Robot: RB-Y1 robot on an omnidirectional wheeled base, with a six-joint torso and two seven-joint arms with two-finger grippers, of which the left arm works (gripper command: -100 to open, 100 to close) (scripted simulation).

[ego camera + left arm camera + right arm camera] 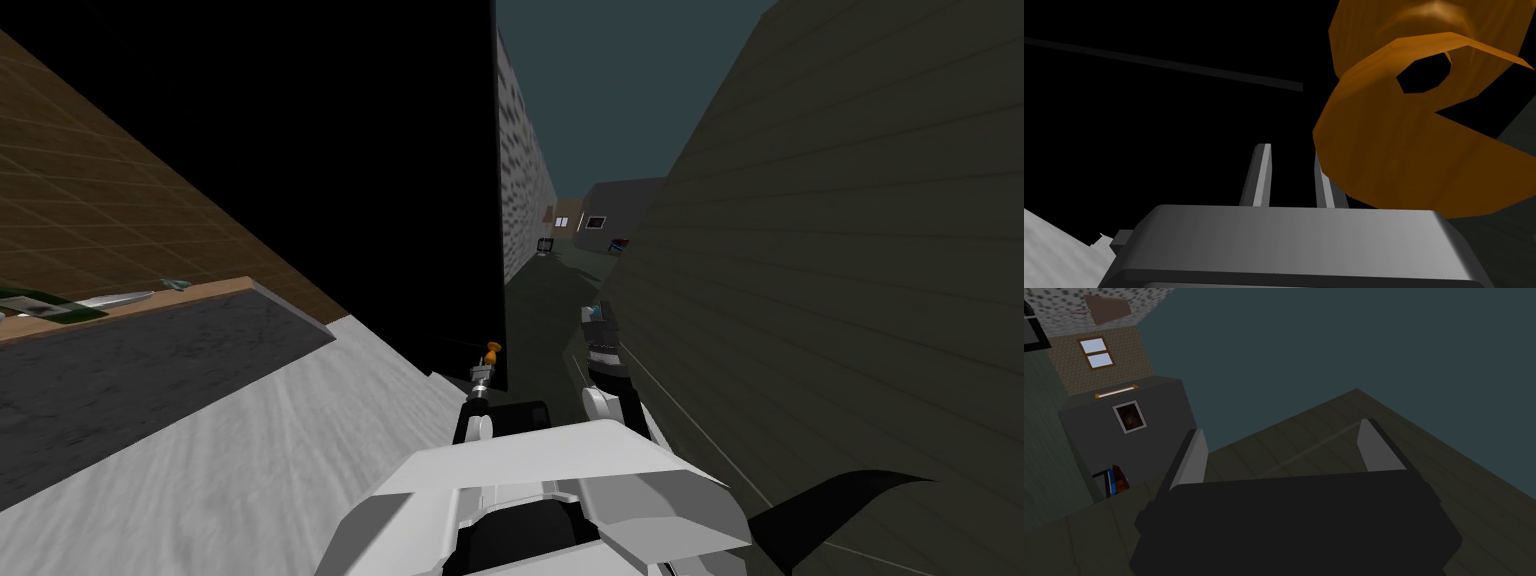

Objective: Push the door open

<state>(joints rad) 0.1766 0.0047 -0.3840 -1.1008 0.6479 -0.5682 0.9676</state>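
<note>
Door (400,200) is hard to make out, pretty much plain black, orange knob (1404,140) low at its right edge. Left gripper (1291,150) jaws narrow, empty, knob just beside one finger. Right gripper (1281,433) jaws wide, near the dark planked wall (850,250)

Grey counter (150,360), small window (1096,353), framed picture (1129,417).

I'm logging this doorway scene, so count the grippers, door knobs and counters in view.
grippers: 2, the left gripper slightly open, the right gripper open
orange door knob: 1
dark grey counter: 1
total: 4
</note>
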